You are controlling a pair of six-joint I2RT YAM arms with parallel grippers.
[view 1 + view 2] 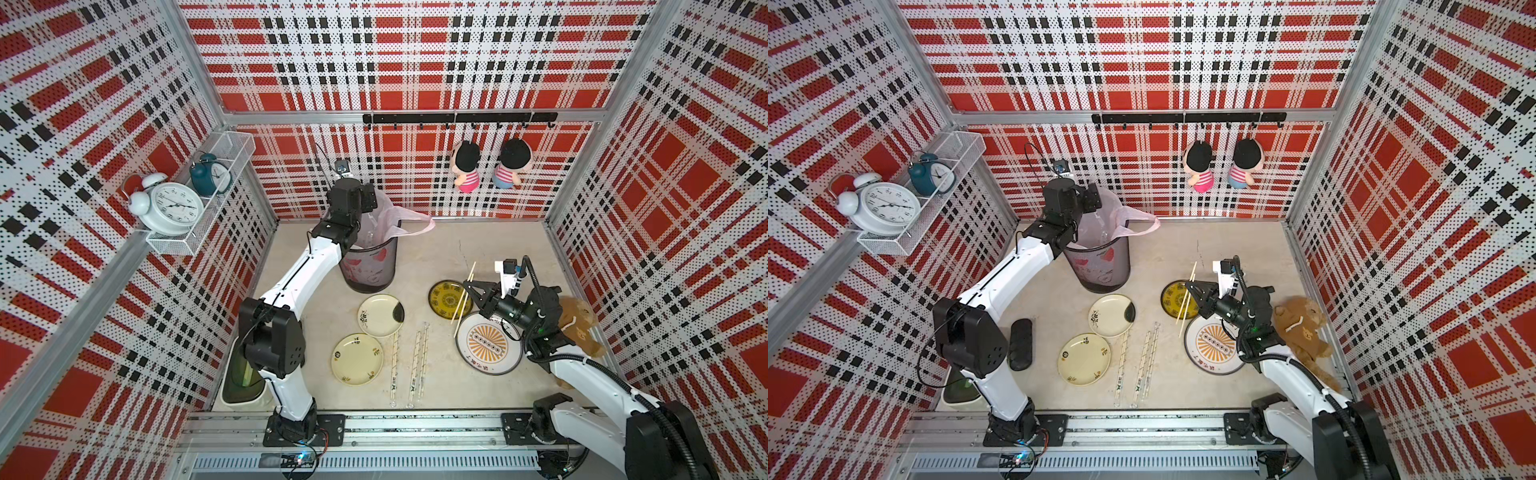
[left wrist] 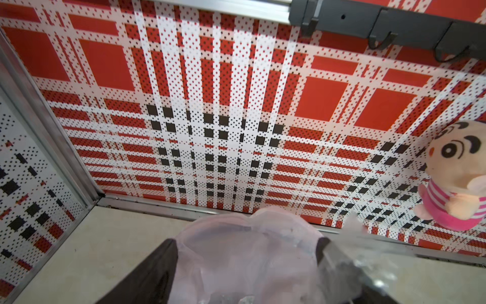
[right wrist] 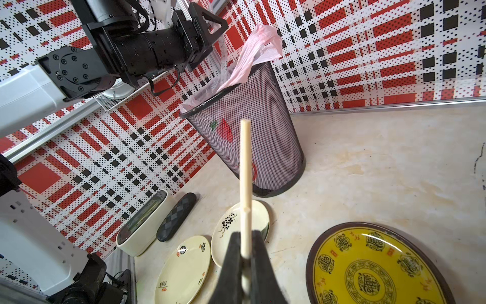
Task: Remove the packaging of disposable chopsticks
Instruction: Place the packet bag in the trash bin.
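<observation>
Left jaws: spread wide above the mesh bin (image 1: 374, 274), 11 o'clock on the worktop (image 1: 478, 249);
Right jaws: clenched on bare chopsticks (image 3: 245, 171), 3 o'clock;
Sleeved pairs (image 1: 415, 365): three, 6 o'clock

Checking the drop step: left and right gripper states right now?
Left gripper: open above the trash bin, clear packaging blurred beside it.
Right gripper: shut on the disposable chopsticks.

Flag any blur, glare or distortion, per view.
Both top views: sharp, even light, strong wide-angle perspective on the plaid walls. Left wrist: walls crisp; clear packaging beside the open left hand smeared, bin liner soft. Right wrist: chopsticks sharp, right hand shut on them dark and soft near the lens; no strong glare.
</observation>
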